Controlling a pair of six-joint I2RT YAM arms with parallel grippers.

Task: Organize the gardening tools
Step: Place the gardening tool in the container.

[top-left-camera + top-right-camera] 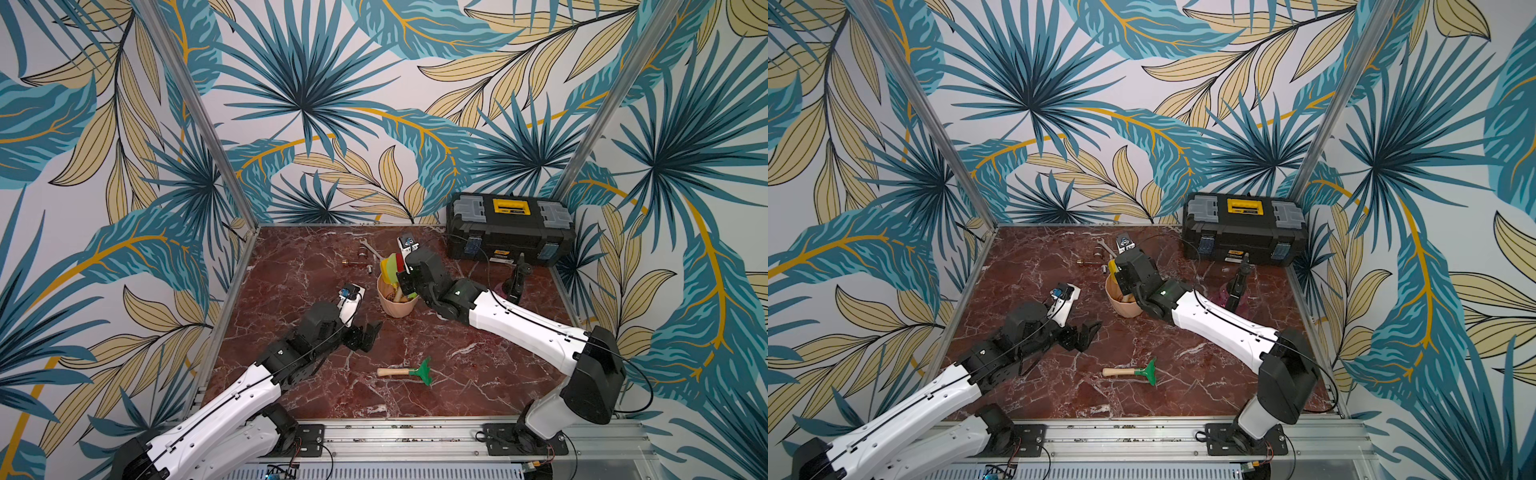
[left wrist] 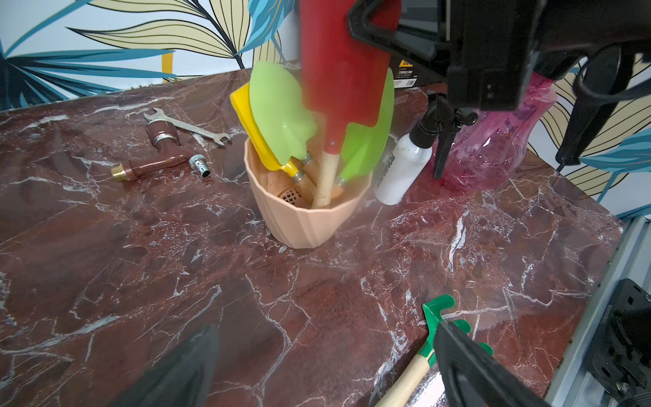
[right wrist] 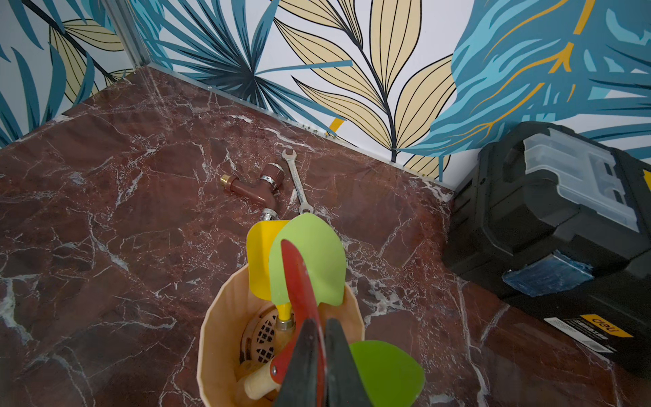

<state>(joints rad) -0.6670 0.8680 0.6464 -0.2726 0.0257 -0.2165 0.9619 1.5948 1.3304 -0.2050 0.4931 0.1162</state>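
Red spade (image 2: 338, 81) hangs blade-up in the right gripper (image 3: 318, 326), whose jaws are pinched shut on the thin plastic blade. Its wooden handle points down from the grip into the peach pot (image 2: 306, 225) directly beneath the hand. The butt is already below the rim, though I cannot tell whether it touches the bottom.

To finish this well, I would lower straight down until the handle bottoms out, then part the jaws only a little, so the blade settles against its neighbours instead of dropping. The pot looks light, so any sideways drag could tip it. The withdrawal should go up and back along the arm, clear of the yellow spade (image 2: 246, 116) and green spade (image 2: 278, 105) just past the fingertips. A second green spade (image 2: 366, 141) sits close beside the grip.

The blade is long, narrow and bright red, and the right wrist view sees it nearly edge-on. A small fastener sits at its neck, where the pale handle begins.

The white spray bottle (image 2: 398, 169) and pink sprayer (image 2: 493, 141) stand beside the pot, behind the right hand. The left gripper (image 1: 369, 336) is spread wide and empty, and the green rake (image 1: 422, 370) lies flat on the table near it, not yet picked up.
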